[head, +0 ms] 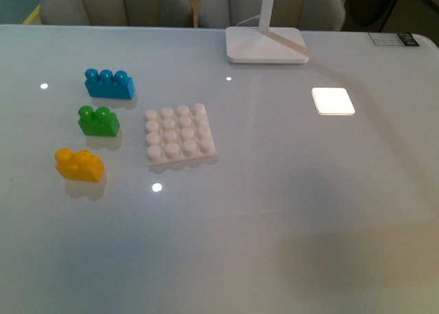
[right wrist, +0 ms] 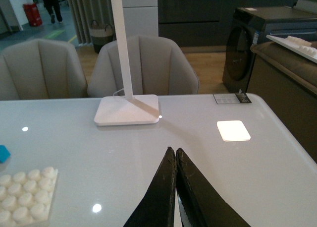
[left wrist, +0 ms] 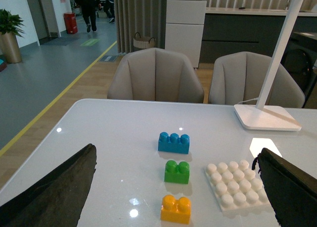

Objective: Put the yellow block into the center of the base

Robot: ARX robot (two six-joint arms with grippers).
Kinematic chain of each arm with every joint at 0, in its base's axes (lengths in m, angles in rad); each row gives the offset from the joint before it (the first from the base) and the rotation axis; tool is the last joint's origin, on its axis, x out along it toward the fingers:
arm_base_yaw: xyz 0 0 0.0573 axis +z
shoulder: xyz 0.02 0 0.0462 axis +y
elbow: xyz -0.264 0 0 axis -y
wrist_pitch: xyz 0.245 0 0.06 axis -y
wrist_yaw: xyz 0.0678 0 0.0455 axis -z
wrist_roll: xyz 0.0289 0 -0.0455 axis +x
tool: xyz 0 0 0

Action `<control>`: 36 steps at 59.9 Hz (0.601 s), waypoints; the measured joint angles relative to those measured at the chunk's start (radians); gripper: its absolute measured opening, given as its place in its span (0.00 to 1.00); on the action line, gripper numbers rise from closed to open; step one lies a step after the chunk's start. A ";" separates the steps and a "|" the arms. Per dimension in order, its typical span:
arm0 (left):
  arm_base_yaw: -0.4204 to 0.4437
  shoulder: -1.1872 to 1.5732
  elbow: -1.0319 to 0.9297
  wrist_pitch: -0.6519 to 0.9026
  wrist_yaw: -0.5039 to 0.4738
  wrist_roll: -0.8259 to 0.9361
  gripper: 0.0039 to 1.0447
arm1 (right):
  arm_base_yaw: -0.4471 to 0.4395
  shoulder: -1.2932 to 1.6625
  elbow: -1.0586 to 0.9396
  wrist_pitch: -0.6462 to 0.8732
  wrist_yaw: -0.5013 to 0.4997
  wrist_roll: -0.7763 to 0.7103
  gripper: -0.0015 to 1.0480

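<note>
The yellow block (head: 79, 165) lies on the white table at the left, nearest me in a column of three bricks; it also shows in the left wrist view (left wrist: 176, 209). The white studded base (head: 179, 135) lies flat just right of the bricks and shows in the left wrist view (left wrist: 236, 184) and partly in the right wrist view (right wrist: 26, 196). My left gripper (left wrist: 176, 187) is open wide and empty, above and short of the bricks. My right gripper (right wrist: 174, 151) is shut and empty, over bare table right of the base. Neither arm shows in the front view.
A green two-stud brick (head: 98, 120) and a blue three-stud brick (head: 109, 83) lie behind the yellow block. A white lamp foot (head: 266, 44) stands at the back. A bright light patch (head: 333, 101) lies on the table's right. Chairs stand beyond the far edge.
</note>
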 joint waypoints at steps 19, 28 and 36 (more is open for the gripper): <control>0.000 0.000 0.000 0.000 0.000 0.000 0.93 | -0.082 -0.285 -0.093 -0.196 -0.087 -0.003 0.02; 0.000 0.000 0.000 0.000 0.000 0.000 0.93 | -0.148 -0.419 -0.117 -0.305 -0.140 -0.004 0.02; 0.000 0.000 0.000 0.000 0.000 0.000 0.93 | -0.150 -0.525 -0.125 -0.397 -0.143 -0.004 0.02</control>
